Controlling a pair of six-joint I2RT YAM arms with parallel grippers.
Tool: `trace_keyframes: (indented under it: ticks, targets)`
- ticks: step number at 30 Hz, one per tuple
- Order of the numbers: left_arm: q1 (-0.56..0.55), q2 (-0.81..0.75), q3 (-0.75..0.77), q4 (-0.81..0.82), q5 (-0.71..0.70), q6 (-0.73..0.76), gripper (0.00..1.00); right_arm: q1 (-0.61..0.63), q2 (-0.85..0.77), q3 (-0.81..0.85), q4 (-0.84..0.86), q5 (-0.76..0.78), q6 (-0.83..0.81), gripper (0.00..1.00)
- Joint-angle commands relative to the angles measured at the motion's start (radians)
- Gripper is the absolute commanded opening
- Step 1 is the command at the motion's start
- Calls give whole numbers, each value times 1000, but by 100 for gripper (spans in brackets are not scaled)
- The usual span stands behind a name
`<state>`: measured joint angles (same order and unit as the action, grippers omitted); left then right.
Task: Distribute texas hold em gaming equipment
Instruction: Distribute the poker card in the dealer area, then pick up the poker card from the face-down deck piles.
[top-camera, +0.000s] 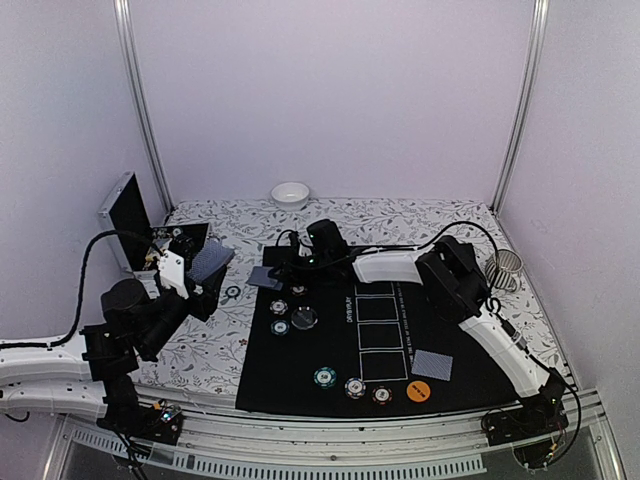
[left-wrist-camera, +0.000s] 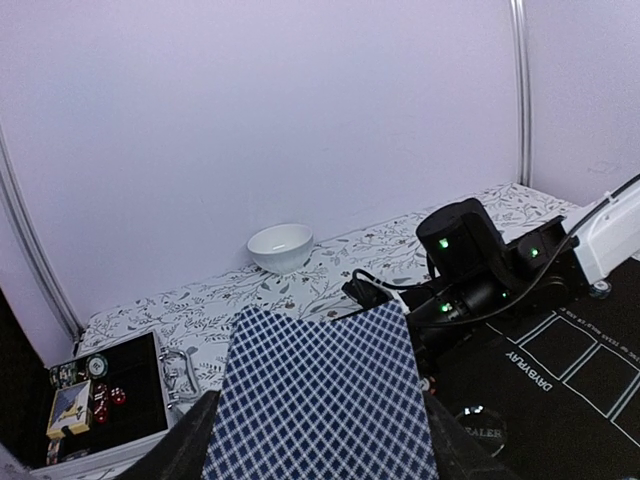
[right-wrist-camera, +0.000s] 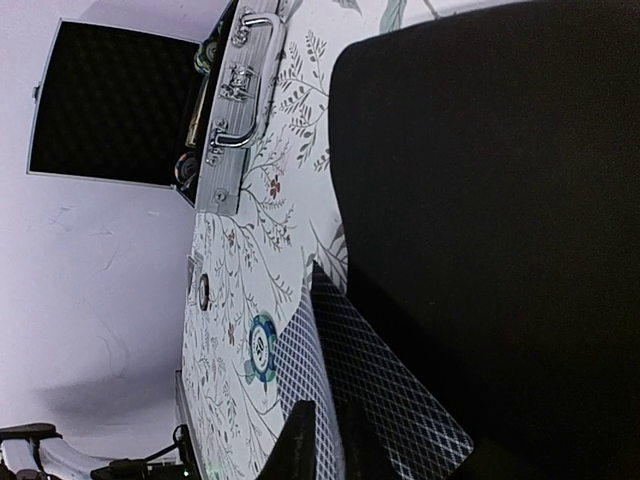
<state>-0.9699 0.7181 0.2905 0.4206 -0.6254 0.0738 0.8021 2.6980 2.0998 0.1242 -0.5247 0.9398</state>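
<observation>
Nearest my left wrist camera is the blue-checked back of the held cards (left-wrist-camera: 320, 390), which fills the lower frame. I cannot tell how many there are. My left tool (left-wrist-camera: 318, 445) is clamped on their lower edge and holds them upright, clear of the tabletop (top-camera: 200, 350) and off the left side of the black mat (top-camera: 300, 380). I judge they are kept up there as the supply, face hidden and within my other arm's reach.

My right tool (right-wrist-camera: 325, 440) stretches across to the mat's far left corner, low over a single card (right-wrist-camera: 375, 390) lying flat at the mat's edge. Its fingers stand close together at that card's edge. I cannot tell whether they pinch it or only flank it.

Another card (top-camera: 432, 365) lies on the near right of the mat, next to an orange disc (top-camera: 419, 391) and a row of three chips (top-camera: 354, 387). The far corner looks to me like a second seat, since it has its own chips (top-camera: 279, 316) and a clear disc (top-camera: 304, 318) nearby. One green chip (right-wrist-camera: 262, 347) sits off the mat, just beside the single card.
</observation>
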Motion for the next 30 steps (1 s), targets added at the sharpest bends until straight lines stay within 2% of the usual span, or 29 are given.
trace_keyframes:
  ticks: [1,3,8,12,15,21,25,30]
  targets:
    - [13,-11,-2,5,16,1,59,-3,-80,-4,-13,25,-16,16]
    - [13,-11,-2,3,19,-1,59,-3,-91,-6,-20,31,-19,24]
    - [13,-14,1,1,25,-3,59,-2,-136,-10,-59,76,-57,34]
    - [13,-14,10,-4,37,-4,59,-2,-188,-14,-106,130,-115,38]
    - [13,-13,18,-11,48,-9,59,-3,-259,-72,-121,191,-139,45]
    - [13,-8,34,-24,72,-15,58,-3,-426,-192,-89,262,-184,48]
    - [11,-6,45,-29,212,12,58,-3,-602,-293,-44,285,-317,58]
    - [-17,13,64,4,498,101,57,12,-861,-458,-97,233,-630,78]
